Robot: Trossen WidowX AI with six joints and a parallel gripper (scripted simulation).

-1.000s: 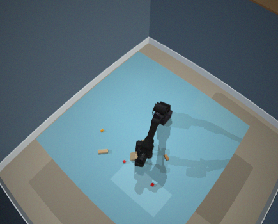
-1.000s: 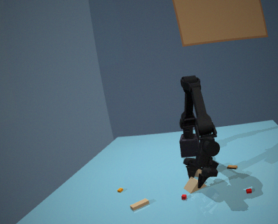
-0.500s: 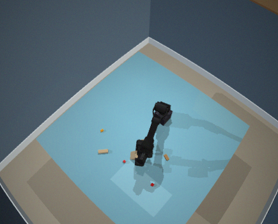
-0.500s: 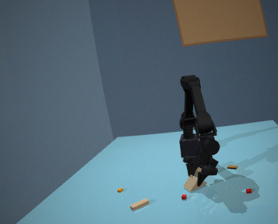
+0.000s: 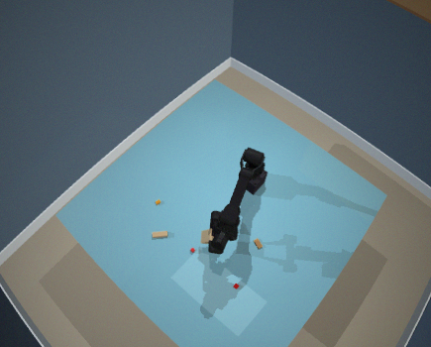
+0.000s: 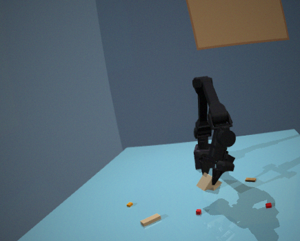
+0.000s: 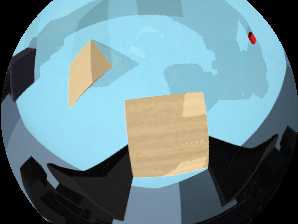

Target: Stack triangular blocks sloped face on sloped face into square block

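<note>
A black robot arm bends down over a light blue table, its gripper closed around a tan triangular block. In the exterior view the gripped block is held up clear of the table. In the wrist view it fills the middle, between the dark fingers. The second triangular block appears in the wrist view up and to the left, apart from the gripped one. Elsewhere on the table, well apart from the gripper: a long tan bar, a small orange piece, a flat orange-brown piece, and two red cubes
</note>
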